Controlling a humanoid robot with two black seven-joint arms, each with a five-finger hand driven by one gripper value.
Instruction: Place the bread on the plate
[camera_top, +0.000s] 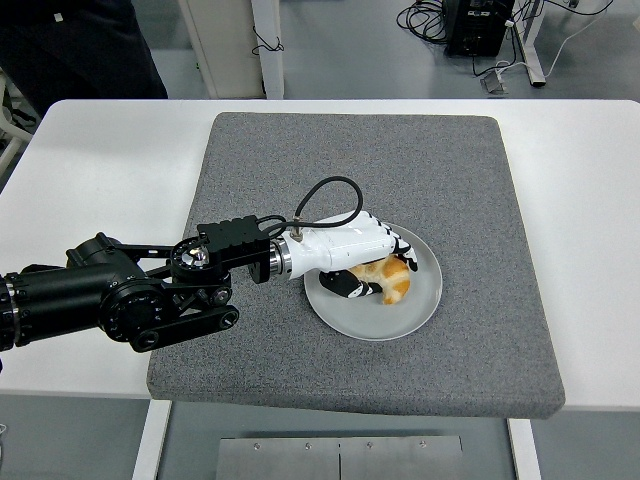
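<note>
The bread (390, 279), a small golden-brown roll, sits near the middle of the plate (415, 312), and you can see it tucked under your left hand (355, 253), whose fingers curl around it from above and from the near side. Whether the roll's underside actually touches the plate's surface you cannot tell from this view.

Starting at the left edge, your left arm (110, 295) comes in low over the white table (100, 170), its black joints lying partly on the table and partly on the grey mat (450, 170). At the wrist the black housing meets the white shell of the hand, and a black cable (330, 190) loops up from the wrist and back down onto the hand's back.

The hand lies palm down across the plate's left rim. Its dark fingertips (345, 285) show at the near side of the roll, wrapped narrow around it rather than spread.

The plate is round, pale and glossy, and it rests near the middle of the mat, slightly toward the near edge. To its right the mat runs on bare to the table's right side.

At the upper left, a person in dark clothing (80, 45) stands beyond the table's far edge.
</note>
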